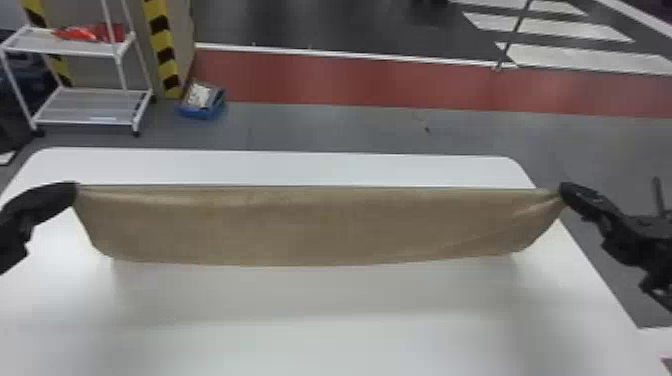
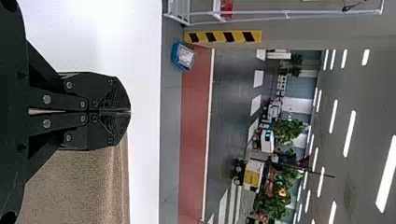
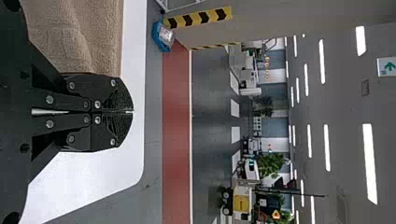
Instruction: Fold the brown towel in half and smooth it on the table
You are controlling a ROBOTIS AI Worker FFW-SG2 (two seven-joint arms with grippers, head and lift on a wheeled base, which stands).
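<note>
Brown towel stretched between your two grippers

Your left gripper has its fingers clenched on one upper corner; your right gripper pinches the other. Between those fingertips the towel's top edge runs nearly straight, the cloth hanging below with a gently curved lower edge, over the white table. Beyond your left fingers, past the table, stands a white cart, with a blue box beside it.
</note>
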